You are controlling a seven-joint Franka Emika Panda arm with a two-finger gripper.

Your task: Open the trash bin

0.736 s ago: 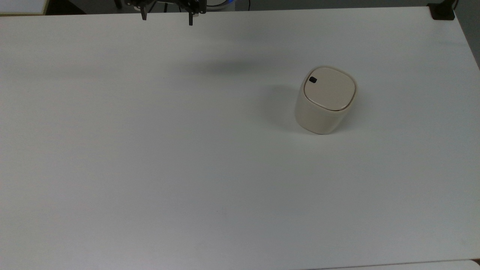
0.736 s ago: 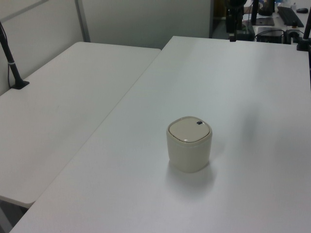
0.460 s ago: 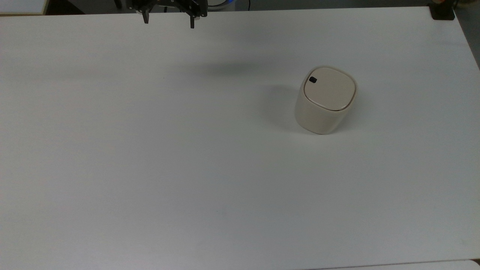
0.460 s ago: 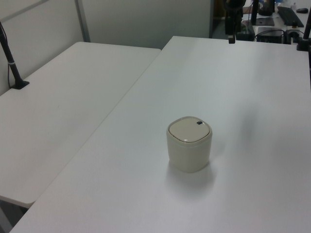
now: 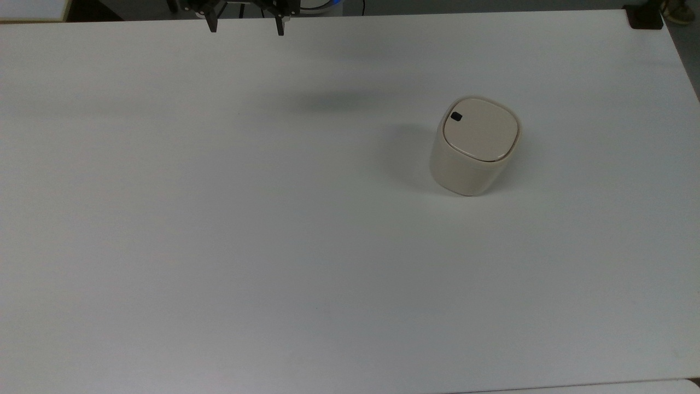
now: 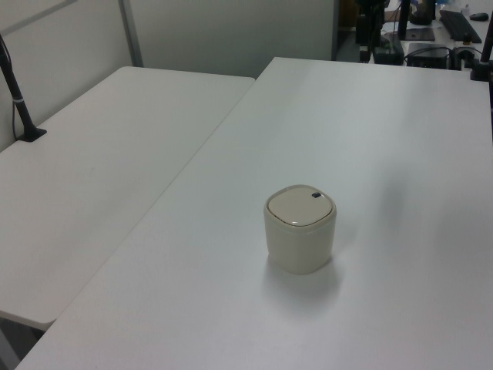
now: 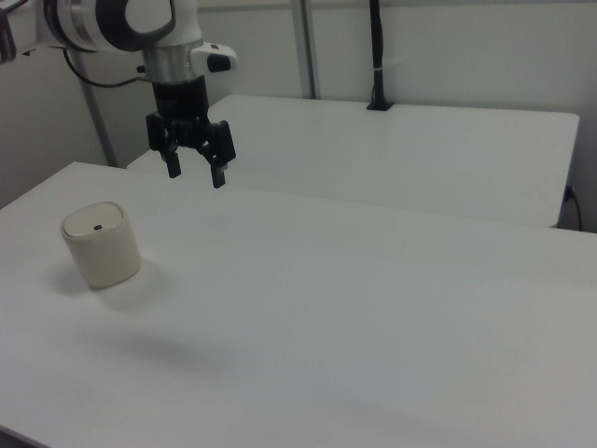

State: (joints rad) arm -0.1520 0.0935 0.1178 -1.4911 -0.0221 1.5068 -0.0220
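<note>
The cream-beige trash bin [image 5: 473, 146] stands upright on the white table [image 5: 219, 219], in the top view's right half. Its flat lid [image 5: 480, 129] is down, with a small black button [image 5: 456, 116] at one corner. The same trash bin [image 6: 300, 227] sits mid-table in the left view, and the trash bin [image 7: 101, 245] is at the right view's left. My gripper [image 7: 196, 175] hangs high above the table, well away from the bin, with its two black fingers spread and nothing between them. The gripper [image 5: 245, 28] pokes in at the top view's upper edge.
A second white table [image 6: 100, 154] adjoins on the left view's left, with a black clamp pole [image 6: 19, 100] on it. A black clamp [image 5: 645, 16] sits at the table's far right corner in the top view. Desk clutter [image 6: 447, 31] lies beyond the far edge.
The gripper has hardly moved, its fingertips still sitting near the top view's upper edge. The bin has not moved.
</note>
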